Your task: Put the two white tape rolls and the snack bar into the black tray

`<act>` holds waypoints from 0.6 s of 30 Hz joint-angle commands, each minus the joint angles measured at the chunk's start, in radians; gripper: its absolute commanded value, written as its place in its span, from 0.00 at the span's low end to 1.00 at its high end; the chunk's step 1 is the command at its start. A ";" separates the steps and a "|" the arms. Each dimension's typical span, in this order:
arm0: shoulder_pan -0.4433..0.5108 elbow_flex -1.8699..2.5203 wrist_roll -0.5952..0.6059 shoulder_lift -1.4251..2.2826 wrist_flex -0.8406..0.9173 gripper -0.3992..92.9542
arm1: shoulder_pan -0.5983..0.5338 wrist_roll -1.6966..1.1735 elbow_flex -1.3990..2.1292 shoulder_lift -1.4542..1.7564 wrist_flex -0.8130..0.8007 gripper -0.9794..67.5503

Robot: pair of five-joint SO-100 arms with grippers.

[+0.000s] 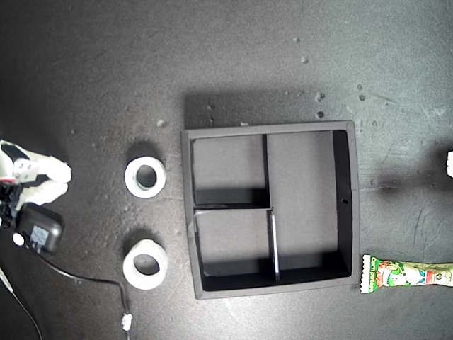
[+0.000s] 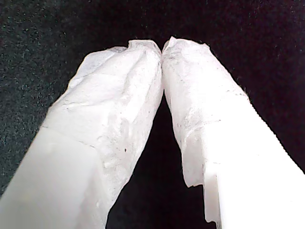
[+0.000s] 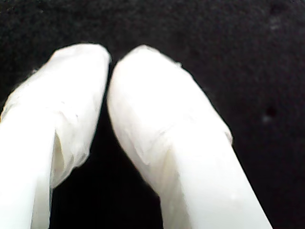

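Clenched tip to tip on nothing, my first tool (image 2: 162, 47) fills its wrist view; my second tool (image 3: 109, 67) is likewise pinched empty over dark counter (image 1: 85, 64). Centrally sits the black tray (image 1: 354, 205), compartments bare. At the exterior view's right lies the snack bar (image 1: 407, 274), just beside the tray's corner; at its left, two white tape rolls (image 1: 145, 177) (image 1: 146, 264) lie apart.

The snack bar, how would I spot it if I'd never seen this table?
Find the square black tray mid-table in the exterior view. Just past its lower corner on that view's right lies the snack bar, running off the picture's edge. It is the only colourful thing: a long green-and-white wrapper, unlike the two white tape rolls.
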 commanded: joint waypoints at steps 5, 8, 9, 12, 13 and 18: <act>0.072 0.041 -0.063 0.046 -0.049 0.00 | -0.049 -0.546 0.012 0.003 -0.190 0.01; 0.080 0.058 0.112 0.048 -0.259 0.01 | -0.123 -0.535 0.012 0.003 -0.233 0.01; 0.072 0.058 0.152 0.048 -0.301 0.02 | -0.133 -0.541 0.012 0.003 -0.268 0.01; 0.067 0.057 0.249 0.048 -0.390 0.03 | -0.104 -0.523 0.012 0.003 -0.383 0.01; 0.060 0.052 0.265 0.048 -0.408 0.05 | -0.066 -0.430 0.012 0.003 -0.397 0.01; -0.063 0.046 0.166 0.048 -0.382 0.11 | 0.044 0.150 0.012 0.003 -0.341 0.01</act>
